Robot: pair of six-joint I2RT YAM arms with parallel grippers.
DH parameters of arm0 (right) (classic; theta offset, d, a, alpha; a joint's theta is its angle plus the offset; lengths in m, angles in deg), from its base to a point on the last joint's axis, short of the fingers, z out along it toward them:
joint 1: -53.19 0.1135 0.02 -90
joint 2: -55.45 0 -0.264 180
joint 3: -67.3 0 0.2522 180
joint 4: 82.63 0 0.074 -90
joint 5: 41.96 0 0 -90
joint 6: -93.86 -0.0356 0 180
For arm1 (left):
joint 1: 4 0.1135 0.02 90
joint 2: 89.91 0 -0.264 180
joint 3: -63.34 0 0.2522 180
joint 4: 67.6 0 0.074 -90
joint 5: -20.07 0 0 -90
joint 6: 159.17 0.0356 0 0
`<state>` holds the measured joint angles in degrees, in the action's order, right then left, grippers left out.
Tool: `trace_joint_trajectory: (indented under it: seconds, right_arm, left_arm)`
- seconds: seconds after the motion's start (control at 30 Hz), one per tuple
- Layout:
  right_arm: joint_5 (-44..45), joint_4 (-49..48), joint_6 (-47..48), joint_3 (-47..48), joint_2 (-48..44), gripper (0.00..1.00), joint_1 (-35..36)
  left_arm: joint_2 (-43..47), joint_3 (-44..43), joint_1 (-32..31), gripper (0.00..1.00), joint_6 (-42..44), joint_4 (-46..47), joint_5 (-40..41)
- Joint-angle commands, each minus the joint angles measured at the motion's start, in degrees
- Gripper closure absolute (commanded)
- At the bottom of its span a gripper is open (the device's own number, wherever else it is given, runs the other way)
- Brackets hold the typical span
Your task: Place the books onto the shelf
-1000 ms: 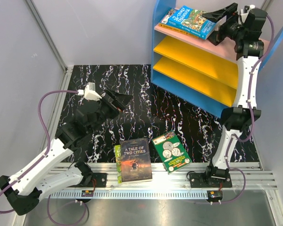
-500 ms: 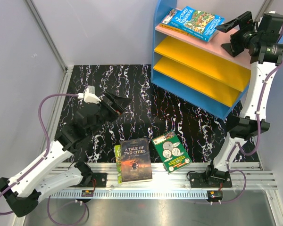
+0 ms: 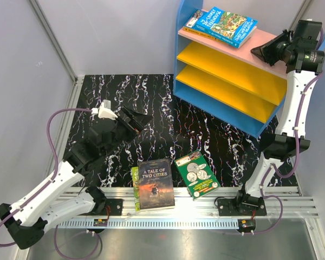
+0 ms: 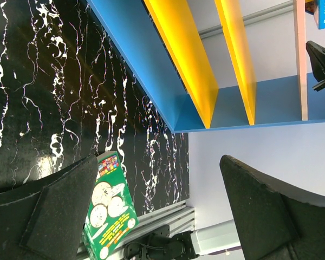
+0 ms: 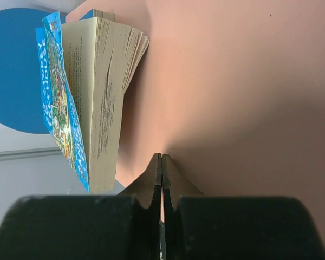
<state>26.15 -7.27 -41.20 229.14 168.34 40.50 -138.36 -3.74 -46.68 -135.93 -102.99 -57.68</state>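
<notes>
**Right claw (image 3: pixel 255 51) backed off the blue illustrated paperback (image 3: pixel 225 24) and closed since the earlier frame.**

Five books were visible, with one blue-sided shelf unit (image 3: pixel 181 49) and two claws. The blue illustrated paperback lay on a second book (image 3: pixel 194 19) on the shelf's pink top board (image 5: pixel 233 81). It was ahead and left of the right claw's tips, apart from them. That claw's fingers were pressed together on nothing, low over the board; contact could not be told. The left claw (image 3: pixel 142 117) hung with its jaws spread wide and empty above the black marbled table (image 3: pixel 151 89). On the table behind and to the right of it lay a dark "A Tale of Two Cities" paperback (image 3: pixel 154 184). This covered a lime-green book (image 3: pixel 135 187), and a green paperback with silver coins (image 3: pixel 197 174) lay beside them.
</notes>
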Motion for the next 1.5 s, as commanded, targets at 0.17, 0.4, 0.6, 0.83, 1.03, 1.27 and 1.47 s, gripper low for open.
trace_joint_trajectory:
  seconds: [0.17,0.4,0.6,0.83,1.03,1.27,1.47]
  right_arm:
    - [7.03,0.37,-5.12,2.14,4.1,1.0,0.03]
    - [5.28,-5.79,-7.59,7.66,9.37,1.0,7.14]
    - [5.8,-14.32,-11.19,8.01,12.36,1.0,12.34]
    - [7.65,-12.57,-9.89,8.55,13.86,0.99,14.18]
    - [9.93,-4.58,-4.08,4.52,9.92,0.92,10.95]
    - [14.94,4.39,0.41,1.08,6.13,0.25,7.07]
    - [19.95,7.83,2.43,-3.3,1.12,0.05,6.8]
  left_arm:
    - [4.24,0.23,0.05,0.01,0.05,-2.45,1.55]
    - [4.94,0.32,0.14,0.01,1.19,-4.12,2.25]
    - [7.74,0.58,0.14,0.01,2.25,-6.84,4.97]
    - [11.62,2.17,0.22,0.01,3.57,-7.73,8.75]
    - [10.48,1.99,0.49,0.01,4.36,-6.32,7.97]
    - [6.53,1.12,0.49,0.01,4.18,-4.56,4.98]
    - [5.29,-0.55,0.49,0.01,3.31,-8.42,5.94]
